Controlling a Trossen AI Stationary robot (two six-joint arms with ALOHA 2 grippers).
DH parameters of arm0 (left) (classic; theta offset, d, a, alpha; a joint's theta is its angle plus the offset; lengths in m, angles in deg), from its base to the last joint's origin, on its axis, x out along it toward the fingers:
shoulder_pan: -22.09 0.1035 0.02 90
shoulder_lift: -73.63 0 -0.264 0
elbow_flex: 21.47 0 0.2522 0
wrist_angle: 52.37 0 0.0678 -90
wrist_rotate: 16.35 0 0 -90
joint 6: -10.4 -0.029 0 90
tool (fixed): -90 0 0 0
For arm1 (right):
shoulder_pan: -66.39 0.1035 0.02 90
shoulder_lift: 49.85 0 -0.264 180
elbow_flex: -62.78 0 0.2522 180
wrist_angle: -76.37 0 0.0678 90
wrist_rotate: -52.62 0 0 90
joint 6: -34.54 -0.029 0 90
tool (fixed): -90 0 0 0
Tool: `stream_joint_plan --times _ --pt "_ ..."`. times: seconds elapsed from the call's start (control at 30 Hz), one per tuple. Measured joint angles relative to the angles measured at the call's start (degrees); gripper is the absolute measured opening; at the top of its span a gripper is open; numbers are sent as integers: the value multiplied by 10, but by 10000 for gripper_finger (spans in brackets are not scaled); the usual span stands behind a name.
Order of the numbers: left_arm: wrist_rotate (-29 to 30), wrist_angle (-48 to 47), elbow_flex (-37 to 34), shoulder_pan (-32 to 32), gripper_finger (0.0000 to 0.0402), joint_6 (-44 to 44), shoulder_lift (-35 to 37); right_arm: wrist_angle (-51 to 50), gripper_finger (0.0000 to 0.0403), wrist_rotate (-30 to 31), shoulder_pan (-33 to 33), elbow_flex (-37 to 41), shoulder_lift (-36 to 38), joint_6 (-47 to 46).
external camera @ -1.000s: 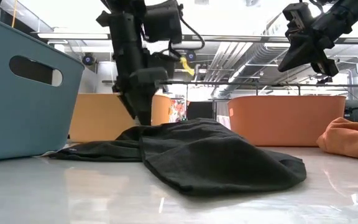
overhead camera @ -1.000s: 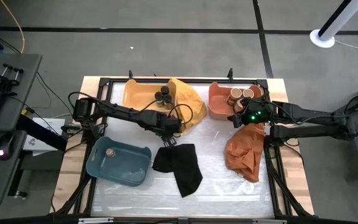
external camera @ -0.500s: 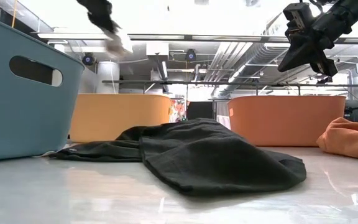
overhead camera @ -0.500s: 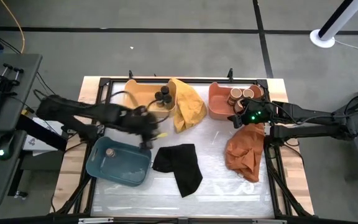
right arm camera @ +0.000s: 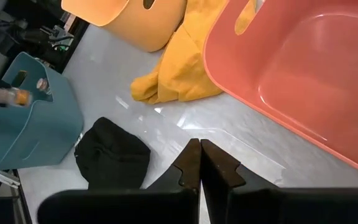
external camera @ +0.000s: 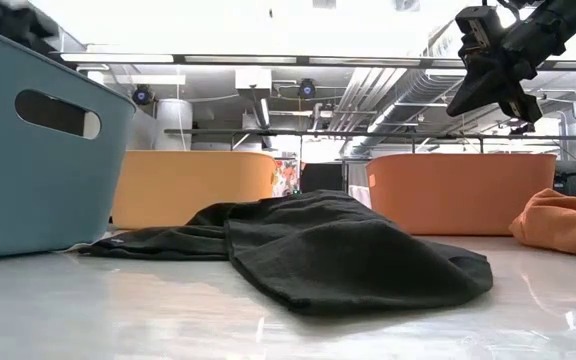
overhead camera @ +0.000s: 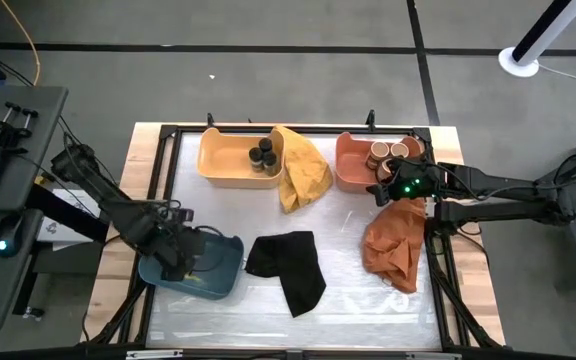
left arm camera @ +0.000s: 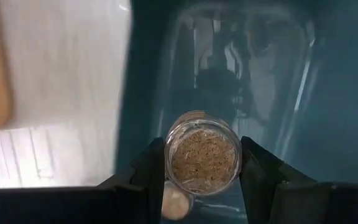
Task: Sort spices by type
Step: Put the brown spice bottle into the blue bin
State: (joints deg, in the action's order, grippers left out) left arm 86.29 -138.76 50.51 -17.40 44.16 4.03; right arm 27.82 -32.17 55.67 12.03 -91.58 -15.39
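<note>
My left gripper (left arm camera: 202,148) hangs over the blue tray (overhead camera: 223,282), at the table's near left, shut on a small clear spice jar (left arm camera: 204,163) of brown grains. Below it, inside the tray, a tan round lid (left arm camera: 175,204) of another jar shows. Dark-lidded jars (overhead camera: 261,155) stand in the yellow tray (overhead camera: 218,160). Tan-lidded jars (overhead camera: 388,152) stand in the coral tray (overhead camera: 350,172). My right gripper (right arm camera: 201,157) is shut on nothing, raised at the coral tray's near side. My left gripper pinches the jar's curved side wall (left arm camera: 169,155) between its two fingers, one on each side. The fingers come from above, pointing steeply down. The jar is lifted clear above the blue tray's floor, one round end facing the wrist camera.
A black cloth (overhead camera: 288,265) lies in the middle near the front. A yellow cloth (overhead camera: 303,172) drapes between the yellow and coral trays. A rust-orange cloth (overhead camera: 393,245) is heaped at the right, under my right arm.
My left gripper has swung from the black cloth's far edge up and toward the table's near left corner, carrying the jar, and now hangs over the blue tray. My right arm has kept still.
</note>
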Motion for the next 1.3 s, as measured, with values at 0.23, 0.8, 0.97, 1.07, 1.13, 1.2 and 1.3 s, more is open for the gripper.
stream_joint_plan --times 0.23,0.8,0.97,1.07,1.13,1.2,1.3 --pt "-60 21 -103 15 124 -14 -14 2 0 1 0 0 0 -7" --pt "-10 69 -144 31 174 -25 -14 11 0 1 0 0 0 -12" --pt "-17 69 -144 31 177 -4 -14 11 0 1 0 0 0 -12" --pt "-30 70 -144 32 180 13 -14 10 0 0 0 0 0 -11" --pt "-31 69 -144 32 185 18 -14 10 0 1 0 0 0 -11" --pt "-31 70 -144 32 192 18 -14 10 0 3 0 0 0 -11" --pt "-32 69 -144 32 208 20 -14 10 0 4 0 0 0 -11"
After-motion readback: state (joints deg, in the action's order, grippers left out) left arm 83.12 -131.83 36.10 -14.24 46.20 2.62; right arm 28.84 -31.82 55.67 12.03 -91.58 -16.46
